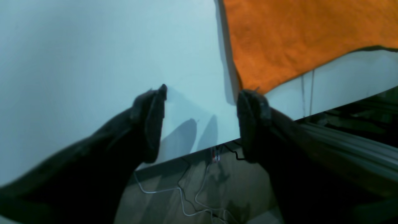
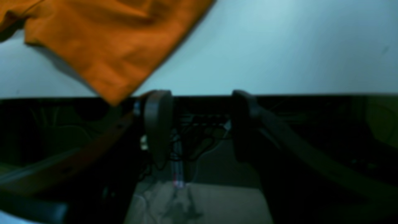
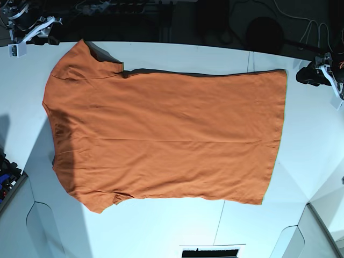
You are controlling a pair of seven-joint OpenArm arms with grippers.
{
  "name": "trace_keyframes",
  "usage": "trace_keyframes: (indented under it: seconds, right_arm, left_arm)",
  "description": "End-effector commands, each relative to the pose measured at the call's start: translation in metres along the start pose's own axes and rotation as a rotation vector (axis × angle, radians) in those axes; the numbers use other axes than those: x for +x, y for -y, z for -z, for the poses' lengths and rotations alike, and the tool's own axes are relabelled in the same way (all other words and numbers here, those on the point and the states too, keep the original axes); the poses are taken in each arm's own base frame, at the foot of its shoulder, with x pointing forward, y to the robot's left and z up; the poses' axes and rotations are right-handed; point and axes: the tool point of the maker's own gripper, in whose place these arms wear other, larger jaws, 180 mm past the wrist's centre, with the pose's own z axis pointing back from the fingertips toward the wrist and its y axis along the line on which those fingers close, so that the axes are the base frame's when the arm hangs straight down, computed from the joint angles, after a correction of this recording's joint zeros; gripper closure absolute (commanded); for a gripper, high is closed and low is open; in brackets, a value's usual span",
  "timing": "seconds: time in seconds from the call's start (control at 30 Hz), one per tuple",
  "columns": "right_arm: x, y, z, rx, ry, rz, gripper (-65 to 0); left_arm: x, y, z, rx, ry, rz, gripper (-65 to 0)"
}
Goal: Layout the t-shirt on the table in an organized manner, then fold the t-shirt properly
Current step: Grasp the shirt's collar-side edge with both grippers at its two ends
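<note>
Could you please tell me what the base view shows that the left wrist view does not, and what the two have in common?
Only the base view shows the whole plain orange short-sleeved t-shirt spread flat, both sleeves toward its left side and the hem toward its right, with the right gripper at the far left corner. Only the left wrist view shows the left gripper close up, jaws open and empty, beside one shirt corner, plus white cables on the floor below. Both show orange fabric lying on the large flat white table and the table's thin dark seam line.

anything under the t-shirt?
Only the table shows around the flat t-shirt. No lump shows through, but whatever lies directly beneath is covered.
</note>
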Motion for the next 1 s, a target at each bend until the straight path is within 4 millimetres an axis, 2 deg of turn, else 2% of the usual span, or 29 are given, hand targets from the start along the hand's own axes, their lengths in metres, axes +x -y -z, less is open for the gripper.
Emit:
trace_keyframes:
  seconds: [0.0, 0.13, 0.3, 0.5, 0.67, 0.77, 0.97]
  right_arm:
    - [0.011, 0.003, -0.001, -0.002, 0.033, -0.004, -30.4]
    - [0.012, 0.004, 0.007, 0.009, 0.037, 0.013, -30.4]
    - [0.012, 0.003, 0.008, 0.018, 0.035, 0.005, -30.4]
    - [0.013, 0.002, 0.008, 0.023, 0.041, 0.009, -30.4]
    - [0.016, -0.003, 0.011, 0.033, 0.053, 0.020, -30.4]
    - [0.019, -0.006, 0.012, 0.046, 0.063, 0.026, -30.4]
    - [0.019, -0.021, 0.011, 0.127, 0.062, 0.025, -30.4]
  left_arm:
    - [0.015, -0.003, -0.009, 0.009, 0.034, 0.023, -39.8]
    - [0.018, -0.004, -0.009, 0.009, 0.055, 0.017, -39.8]
    - [0.022, -0.007, -0.010, 0.027, 0.079, 0.028, -39.8]
    - [0.018, -0.012, -0.007, 0.038, 0.084, 0.007, -39.8]
    - [-0.003, -0.013, 0.007, 0.037, 0.056, -0.040, -39.8]
    - [-0.015, -0.007, 0.016, 0.021, 0.032, -0.059, -39.8]
    - [-0.029, 0.001, 0.024, -0.002, -0.015, -0.076, -39.8]
